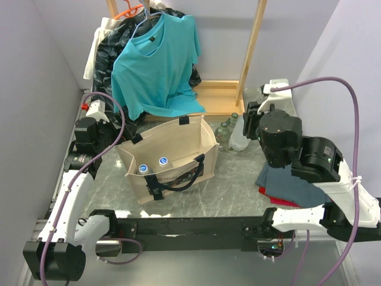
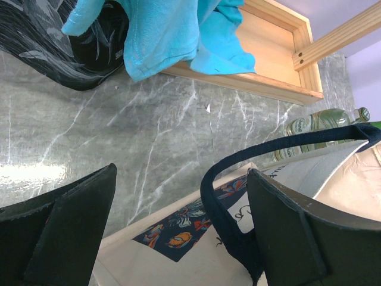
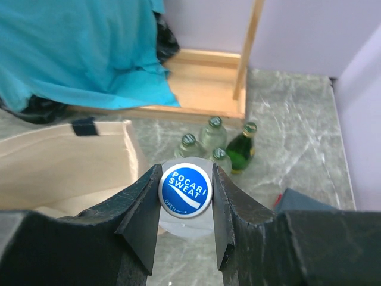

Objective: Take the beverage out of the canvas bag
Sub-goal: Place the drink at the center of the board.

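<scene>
The beige canvas bag [image 1: 172, 156] stands open in the middle of the table. Two blue-capped beverage bottles [image 1: 143, 168] stand upright inside it. My right gripper [image 3: 186, 174] is shut on the blue Pocari Sweat cap of a third, translucent beverage bottle [image 3: 186, 189]. That bottle [image 1: 238, 140] hangs outside the bag, just right of its far right corner. My left gripper [image 2: 181, 173] is open at the bag's far left side, above its flower-printed side [image 2: 178, 235]. A black strap handle [image 2: 220, 214] loops against the right finger, and nothing is held.
Several glass bottles [image 3: 243, 149] stand on the table just beyond the held bottle. A wooden rack [image 1: 253, 47] at the back carries a teal T-shirt [image 1: 155, 59] and a black patterned garment [image 1: 110, 47]. Folded dark blue cloth [image 1: 286, 182] lies at the right.
</scene>
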Robot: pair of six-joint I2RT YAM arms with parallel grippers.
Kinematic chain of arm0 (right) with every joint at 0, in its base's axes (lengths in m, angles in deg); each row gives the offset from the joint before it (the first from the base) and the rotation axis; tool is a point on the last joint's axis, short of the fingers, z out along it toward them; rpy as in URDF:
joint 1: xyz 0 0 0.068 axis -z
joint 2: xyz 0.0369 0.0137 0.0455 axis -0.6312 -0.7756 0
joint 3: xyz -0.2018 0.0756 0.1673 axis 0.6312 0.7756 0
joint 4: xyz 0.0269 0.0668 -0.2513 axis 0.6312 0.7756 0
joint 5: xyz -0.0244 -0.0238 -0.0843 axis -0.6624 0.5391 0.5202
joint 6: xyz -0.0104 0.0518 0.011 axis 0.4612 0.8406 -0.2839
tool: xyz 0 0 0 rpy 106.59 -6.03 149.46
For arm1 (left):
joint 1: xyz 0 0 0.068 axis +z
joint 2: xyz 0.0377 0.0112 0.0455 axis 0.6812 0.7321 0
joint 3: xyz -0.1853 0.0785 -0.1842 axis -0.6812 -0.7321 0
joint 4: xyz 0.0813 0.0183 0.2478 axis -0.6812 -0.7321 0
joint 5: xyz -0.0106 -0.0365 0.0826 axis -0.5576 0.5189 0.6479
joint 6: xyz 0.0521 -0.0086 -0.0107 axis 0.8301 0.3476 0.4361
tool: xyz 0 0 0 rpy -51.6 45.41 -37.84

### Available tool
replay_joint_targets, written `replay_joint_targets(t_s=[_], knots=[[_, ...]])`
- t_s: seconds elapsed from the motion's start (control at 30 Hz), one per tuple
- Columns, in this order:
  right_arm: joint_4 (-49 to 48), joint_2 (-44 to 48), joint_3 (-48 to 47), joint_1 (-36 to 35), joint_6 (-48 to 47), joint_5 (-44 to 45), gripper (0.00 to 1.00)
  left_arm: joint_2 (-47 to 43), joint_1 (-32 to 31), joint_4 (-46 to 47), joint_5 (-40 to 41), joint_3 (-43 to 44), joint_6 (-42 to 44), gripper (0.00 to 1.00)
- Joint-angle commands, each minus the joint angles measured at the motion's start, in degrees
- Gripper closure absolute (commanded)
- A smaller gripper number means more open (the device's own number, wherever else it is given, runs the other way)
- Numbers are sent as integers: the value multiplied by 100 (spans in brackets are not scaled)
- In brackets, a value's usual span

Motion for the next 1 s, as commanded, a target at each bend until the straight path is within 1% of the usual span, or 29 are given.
replay_joint_targets(t_s=[0.0, 0.1, 0.13, 0.17, 0.27, 0.6, 0.83, 0.87, 0.97], knots=[[-634, 419, 466, 113, 507, 531, 100, -61, -7, 218, -131, 128, -5, 4], [-696, 648, 880, 358, 788, 364, 100, -96, -7, 218, -158, 101, -5, 4], [-713, 744, 977, 542, 824, 268, 100, -105, -7, 210, -166, 93, 12, 4], [-731, 762, 1117, 657, 885, 6, 100, -105, -7, 201, -167, 84, 4, 4], [-705, 798, 1364, 973, 947, -243, 100, -123, -7, 218, -175, 49, -5, 4], [-1135, 701, 1979, 1404, 815, -840, 100, -132, -7, 184, -167, 40, 30, 4], [-2013, 728, 2769, 1800, 701, -1411, 100, -88, -7, 245, -228, -22, 30, 4], [-2084, 710, 2831, 1844, 701, -1543, 100, -79, -7, 245, -237, -30, 30, 4], [-2120, 552, 2858, 1932, 771, -1579, 100, -70, -7, 245, -237, -31, 48, 4]])
